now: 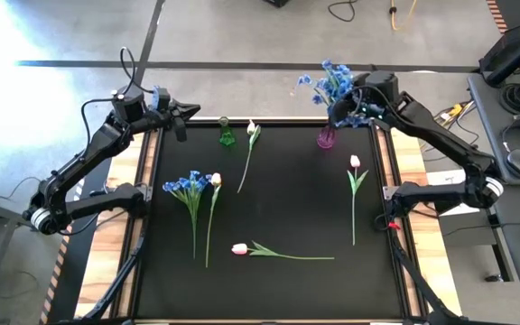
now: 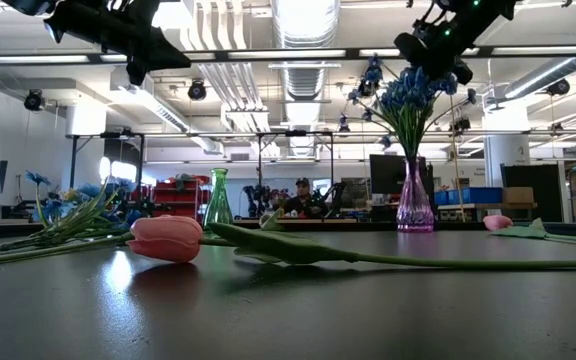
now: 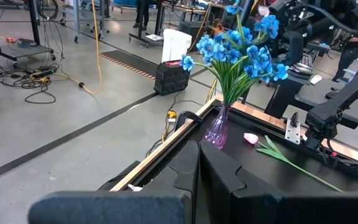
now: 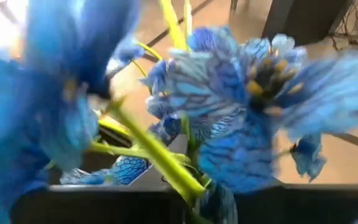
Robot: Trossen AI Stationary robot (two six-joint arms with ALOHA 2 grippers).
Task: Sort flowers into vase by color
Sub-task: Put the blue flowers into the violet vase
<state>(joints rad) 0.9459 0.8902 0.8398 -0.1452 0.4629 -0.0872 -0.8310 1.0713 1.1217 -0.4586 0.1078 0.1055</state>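
From above, my right gripper (image 1: 355,106) hangs over the purple vase (image 1: 326,138), amid the blue bunch (image 1: 332,86) standing in it; my left gripper (image 1: 177,117) waits at the mat's far-left corner, fingers together. Low down, the bunch (image 2: 408,95) rises upright from the vase (image 2: 414,205). My right wrist sees only blossoms (image 4: 229,124); I cannot tell my grip.
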